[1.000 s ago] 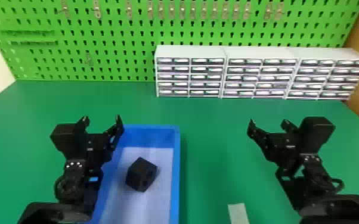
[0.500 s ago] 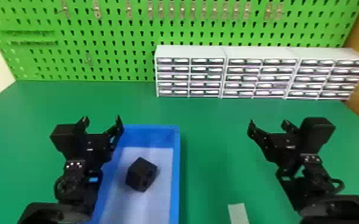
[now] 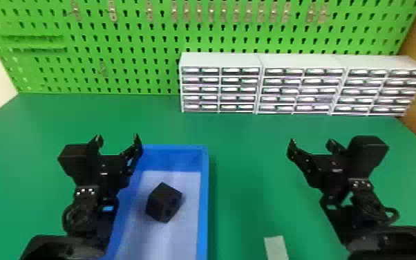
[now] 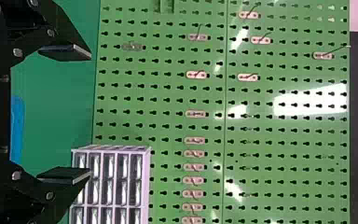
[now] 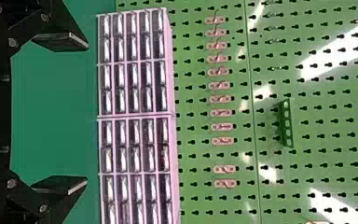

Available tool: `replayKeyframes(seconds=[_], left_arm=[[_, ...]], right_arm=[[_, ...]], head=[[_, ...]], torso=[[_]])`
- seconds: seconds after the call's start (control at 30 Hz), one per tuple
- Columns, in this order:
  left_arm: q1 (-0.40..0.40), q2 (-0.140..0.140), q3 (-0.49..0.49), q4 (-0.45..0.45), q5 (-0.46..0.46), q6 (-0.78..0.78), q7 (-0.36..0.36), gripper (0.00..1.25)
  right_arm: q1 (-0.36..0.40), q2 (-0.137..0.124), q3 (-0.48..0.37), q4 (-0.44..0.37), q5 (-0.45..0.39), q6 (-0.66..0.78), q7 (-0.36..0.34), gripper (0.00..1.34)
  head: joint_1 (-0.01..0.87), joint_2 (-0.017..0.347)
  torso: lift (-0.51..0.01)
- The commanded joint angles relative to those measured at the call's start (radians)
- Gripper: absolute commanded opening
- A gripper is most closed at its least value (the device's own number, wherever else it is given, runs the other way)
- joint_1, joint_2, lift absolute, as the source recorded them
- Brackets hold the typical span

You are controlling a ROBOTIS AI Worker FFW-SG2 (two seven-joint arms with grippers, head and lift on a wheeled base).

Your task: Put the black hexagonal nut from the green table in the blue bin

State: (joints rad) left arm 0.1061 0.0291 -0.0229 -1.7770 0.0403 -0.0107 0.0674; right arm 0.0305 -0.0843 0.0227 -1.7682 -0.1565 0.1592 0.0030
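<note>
black nut point(image 3: 163, 203) sitting inside blue bin point(image 3: 204, 207), short of far edge, nearer wide-spread left gripper point(image 3: 118, 140) than equally wide right gripper point(image 3: 311, 143); i'm judging it placed.

The black, blocky nut point(image 3: 164, 203) lies angled on the pale floor of the open blue bin point(image 3: 204, 207), on the green table point(image 3: 248, 179), lower left of the head view's centre

Left arm point(image 3: 90, 221) and right arm point(image 3: 366, 214): both enter at the head view's bottom edge, well apart. Left gripper point(image 3: 117, 137): open, fingers point(image 4: 65, 174) spread wide, tips directed forward, away from the robot. Right gripper point(image 3: 311, 142): open, likewise spread wide and directed forward.
</note>
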Motion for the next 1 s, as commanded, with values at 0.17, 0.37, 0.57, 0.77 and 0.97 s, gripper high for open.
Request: replayKeyframes(seconds=[0.17, 0.37, 0.57, 0.77, 0.97], left_arm=[[0.0, 0.0, 0.0, 0.001, 0.0, 0.0, 0.0, 0.87], [0.0, 0.0, 0.001, 0.001, 0.0, 0.0, 0.0, 0.87], [0.0, 0.0, 0.0, 0.001, 0.0, 0.0, 0.0, 0.87], [-0.002, 0.0, 0.001, -0.001, -0.002, 0.0, 0.0, 0.87], [-0.002, 0.0, 0.005, 0.001, -0.002, 0.0, 0.0, 0.87]], right_arm=[[-0.003, 0.0, 0.002, 0.001, 0.0, 0.002, 0.0, 1.07], [-0.003, -0.002, 0.002, 0.001, 0.0, 0.005, 0.0, 1.07], [-0.003, -0.003, 0.002, 0.001, 0.0, 0.005, 0.0, 1.06], [-0.003, -0.002, 0.0, 0.001, -0.002, 0.005, 0.0, 1.06], [-0.003, 0.0, -0.004, 0.001, -0.002, 0.005, 0.0, 1.06]], head=[[0.657, 0.057], [0.657, 0.057], [0.657, 0.057], [0.657, 0.057], [0.657, 0.057]], torso=[[-0.095], [-0.095], [-0.095], [-0.095], [-0.095]])
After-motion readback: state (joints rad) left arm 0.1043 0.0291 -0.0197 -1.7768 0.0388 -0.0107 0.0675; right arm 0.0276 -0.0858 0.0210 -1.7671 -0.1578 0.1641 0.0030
